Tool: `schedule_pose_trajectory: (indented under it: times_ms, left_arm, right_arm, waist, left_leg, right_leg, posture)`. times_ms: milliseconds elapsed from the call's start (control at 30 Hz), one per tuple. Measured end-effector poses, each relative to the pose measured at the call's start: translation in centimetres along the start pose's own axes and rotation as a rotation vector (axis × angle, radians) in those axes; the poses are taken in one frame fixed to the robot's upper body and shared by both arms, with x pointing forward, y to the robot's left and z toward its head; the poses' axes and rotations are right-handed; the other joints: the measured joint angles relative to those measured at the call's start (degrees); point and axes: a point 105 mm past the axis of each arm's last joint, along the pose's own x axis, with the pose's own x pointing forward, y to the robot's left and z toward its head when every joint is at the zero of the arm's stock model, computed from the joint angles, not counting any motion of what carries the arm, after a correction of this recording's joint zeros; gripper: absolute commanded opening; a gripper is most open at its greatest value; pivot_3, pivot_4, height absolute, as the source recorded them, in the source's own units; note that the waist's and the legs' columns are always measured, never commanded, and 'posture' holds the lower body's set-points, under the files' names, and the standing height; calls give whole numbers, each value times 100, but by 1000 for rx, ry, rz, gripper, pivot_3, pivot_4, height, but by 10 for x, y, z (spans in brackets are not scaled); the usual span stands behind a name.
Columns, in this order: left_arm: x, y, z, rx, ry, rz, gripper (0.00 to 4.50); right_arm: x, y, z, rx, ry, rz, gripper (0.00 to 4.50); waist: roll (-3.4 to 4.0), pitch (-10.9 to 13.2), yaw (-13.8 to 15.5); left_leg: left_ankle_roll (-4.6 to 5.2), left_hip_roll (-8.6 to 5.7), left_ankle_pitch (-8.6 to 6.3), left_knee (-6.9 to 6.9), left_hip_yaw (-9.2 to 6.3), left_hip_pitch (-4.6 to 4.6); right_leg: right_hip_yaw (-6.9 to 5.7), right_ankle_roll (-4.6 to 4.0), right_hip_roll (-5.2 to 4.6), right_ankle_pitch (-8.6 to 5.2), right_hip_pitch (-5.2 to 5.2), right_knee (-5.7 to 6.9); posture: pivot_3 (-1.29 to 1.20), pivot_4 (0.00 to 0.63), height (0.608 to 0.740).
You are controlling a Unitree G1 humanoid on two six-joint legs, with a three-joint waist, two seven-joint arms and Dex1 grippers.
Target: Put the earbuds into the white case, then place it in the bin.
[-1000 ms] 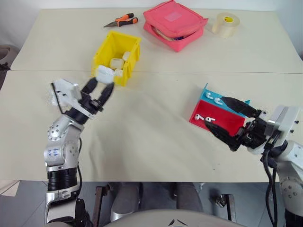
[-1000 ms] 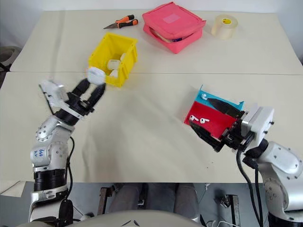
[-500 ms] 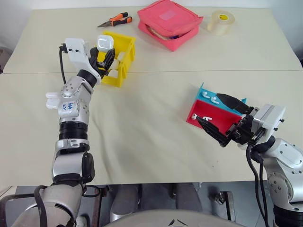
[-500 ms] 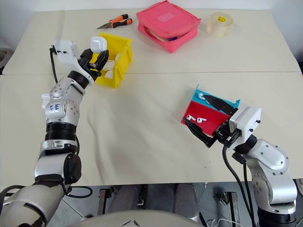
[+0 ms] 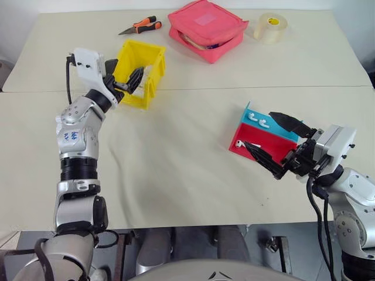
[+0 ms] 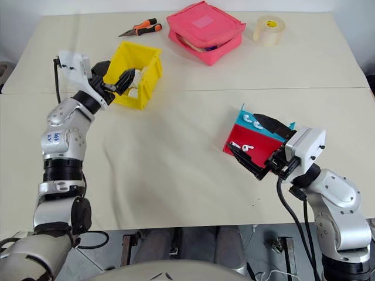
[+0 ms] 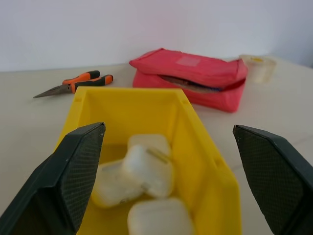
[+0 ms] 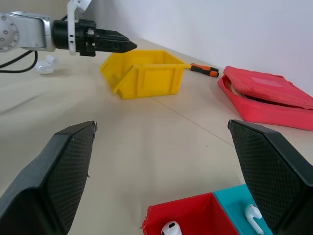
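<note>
The yellow bin [image 5: 142,73] stands at the back left with several white cases [image 7: 146,169] lying inside it. My left gripper [image 5: 124,75] hovers over the bin's near rim, open, with nothing between its fingers. Four earbuds [image 5: 254,116] lie in the red and teal tray [image 5: 258,140] at the right: two in the teal part and two [image 5: 240,143] in the red part. My right gripper [image 5: 258,129] is open just above the tray, one finger on each side of it, holding nothing.
A pink zip pouch [image 5: 208,26], a roll of tape [image 5: 269,26] and orange-handled pliers [image 5: 140,25] lie along the far edge of the table. A seam [image 5: 234,88] runs across the table behind the tray.
My left gripper carried a white case up and forward over the bin, then opened; the case is no longer between its fingers. The right gripper stayed at the tray.
</note>
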Motion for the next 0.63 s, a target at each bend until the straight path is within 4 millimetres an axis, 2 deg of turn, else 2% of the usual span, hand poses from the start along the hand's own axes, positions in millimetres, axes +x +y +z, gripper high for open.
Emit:
schedule_pose_trajectory:
  times_ms: [133,233,367,467,633]
  left_arm:
    - [-30,-16,-4,95,47,-181,4459]
    - [-66,-33,-10,265,97,-400,4459]
    - [-101,-48,-33,282,182,-572,4459]
    - [-112,-53,-43,247,212,-608,4459]
    - [-106,-62,-37,265,138,-618,4459]
  right_arm:
    - [-4,0,-5,11,44,40,4500]
    - [-11,5,-8,52,90,124,4500]
    - [-21,4,-13,79,136,167,4500]
    - [-24,1,-17,92,146,164,4500]
    - [-24,-1,-18,86,143,155,4500]
  waist:
    - [0,0,-10]
    - [4,-1,-17]
    - [4,-1,24]
    - [3,-1,102]
    - [3,-1,130]
  left_leg:
    - [-2,2,-1,0,0,1]
    - [-4,5,-2,-6,1,4]
    - [-5,8,-3,-1,1,8]
    - [-5,11,-3,5,1,9]
    - [-4,9,-4,4,1,9]
  right_leg:
    - [1,-1,0,0,0,-1]
    - [1,-6,0,-3,0,-2]
    - [0,-7,0,-3,10,-3]
    - [0,-9,1,-1,11,1]
    - [0,-11,0,0,10,2]
  posture:
    - [0,150,740]
    - [0,150,740]
    - [0,150,740]
    - [0,150,740]
    - [0,150,740]
